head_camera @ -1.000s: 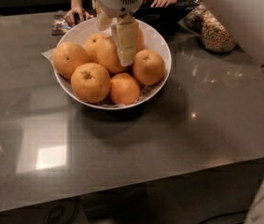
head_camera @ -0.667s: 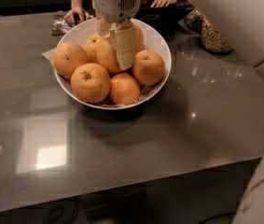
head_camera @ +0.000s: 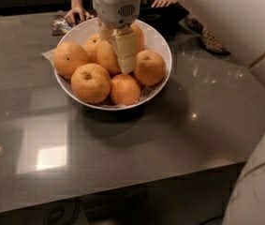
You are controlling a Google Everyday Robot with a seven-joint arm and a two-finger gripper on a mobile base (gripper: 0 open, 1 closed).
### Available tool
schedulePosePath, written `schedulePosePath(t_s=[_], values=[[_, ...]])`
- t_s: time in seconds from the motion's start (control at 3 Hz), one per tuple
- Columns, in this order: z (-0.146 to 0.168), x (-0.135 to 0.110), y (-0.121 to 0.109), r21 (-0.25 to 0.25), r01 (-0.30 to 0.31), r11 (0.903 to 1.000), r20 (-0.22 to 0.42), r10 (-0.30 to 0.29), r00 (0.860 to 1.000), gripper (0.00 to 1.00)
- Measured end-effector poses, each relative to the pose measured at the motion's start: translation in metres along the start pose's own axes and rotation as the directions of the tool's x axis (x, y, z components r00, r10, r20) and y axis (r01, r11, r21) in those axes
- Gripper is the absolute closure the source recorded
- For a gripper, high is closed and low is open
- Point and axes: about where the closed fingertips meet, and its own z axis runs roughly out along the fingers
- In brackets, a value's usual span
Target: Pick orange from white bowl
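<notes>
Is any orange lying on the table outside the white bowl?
No, all oranges sit inside the white bowl, with the gripper down among them.

a glossy grey table (head_camera: 179, 139) shows bright light reflections (head_camera: 51, 157); beyond it, darkness.

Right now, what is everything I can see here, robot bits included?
oranges: seven, orange, piled in the bowl
white bowl: one, glossy white, on the table's far half
table: one, dark grey and glossy, fills most of the view
person's hands: two, bare, at the table's far edge
arm: one, cream, along the right side
end effector: one, white and cream, pointing down over the oranges at mid-bowl
</notes>
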Motion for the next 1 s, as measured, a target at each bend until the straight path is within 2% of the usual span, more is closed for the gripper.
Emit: schedulePosePath(t_s=[0.33, 0.67, 1.0], values=[[0.01, 0.002, 0.001, -0.019, -0.004, 0.9998, -0.005, 0.004, 1.0, 0.26], [0.021, 0.004, 0.005, -0.042, -0.003, 0.9991, -0.011, 0.002, 1.0, 0.44], [0.017, 0.004, 0.004, -0.042, -0.003, 0.9991, -0.011, 0.002, 1.0, 0.68]])
